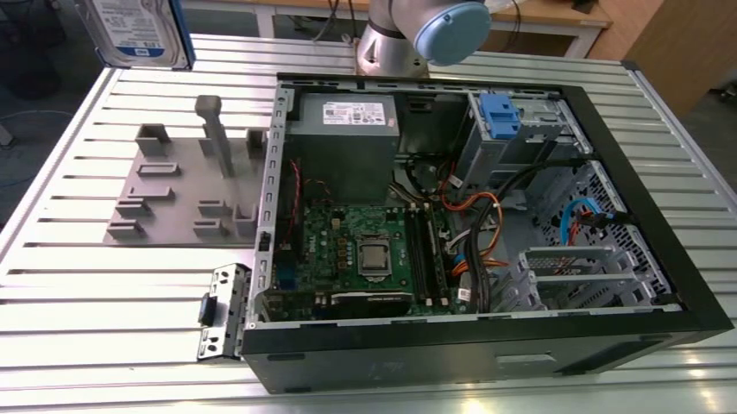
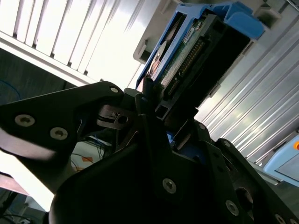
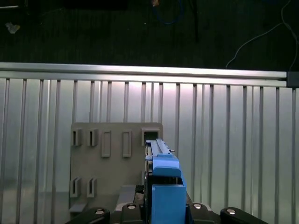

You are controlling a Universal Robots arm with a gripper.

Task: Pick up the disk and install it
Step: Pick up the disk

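A ribbed aluminium table (image 1: pixel 92 285) fills the room's middle. On it lies an open black computer case (image 1: pixel 461 362), with a flat grey plastic holder block (image 1: pixel 173 198) at the exterior view's left. The silver-grey hard disk with its white and blue label and blue plastic bracket (image 1: pixel 138 30) hangs in the upper left of the exterior view, well above the table and apart from the case.

In the second wrist view the black gripper (image 2: pixel 166 112) is clamped on the disk (image 2: pixel 196 51), its fingers pressed to either side of the drive's lower end. In the first wrist view the disk (image 3: pixel 163 186) is seen edge-on over the grey holder block (image 3: pixel 112 177), clear of its slots.

The pick looks done and the carry is in hand. To my eye, doing it well calls for a firm, square hold with the drive not tilting. The path should pass over the case wall, away from the orange cables (image 1: pixel 484 207), towards the empty metal drive cage at the case's lower right in the exterior view.
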